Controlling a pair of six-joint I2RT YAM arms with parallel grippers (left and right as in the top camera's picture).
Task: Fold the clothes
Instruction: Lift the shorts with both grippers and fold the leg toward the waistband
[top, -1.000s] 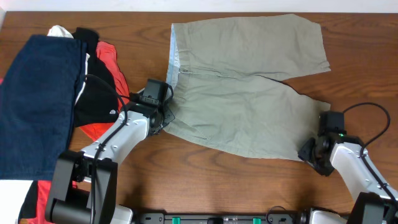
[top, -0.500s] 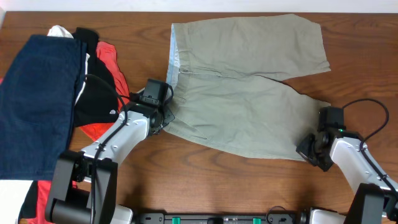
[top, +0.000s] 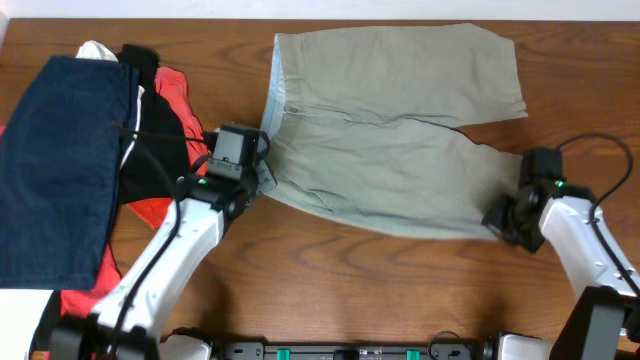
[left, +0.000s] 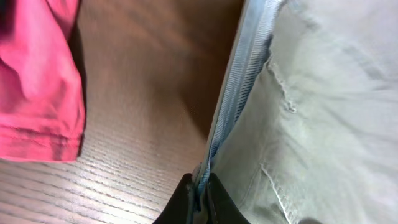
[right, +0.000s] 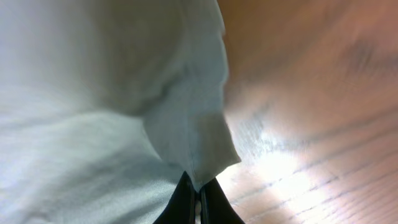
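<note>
Khaki shorts (top: 390, 130) lie flat on a table (top: 330, 290). The left gripper (left: 199, 198) pinches their near waistband corner and the right gripper (right: 198, 198) pinches the near leg's hem. Raising both ends level and taut should fold that leg onto the far 1. A navy garment (top: 55, 170) and black and orange-red garments (top: 160, 150) lie beyond the waistband, apart from the shorts.

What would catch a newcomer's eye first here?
The khaki shorts lie spread across the table, the left pincer shut on their waistband corner and the right pincer on a leg hem. A heap of navy, black and red garments sits at the left.
</note>
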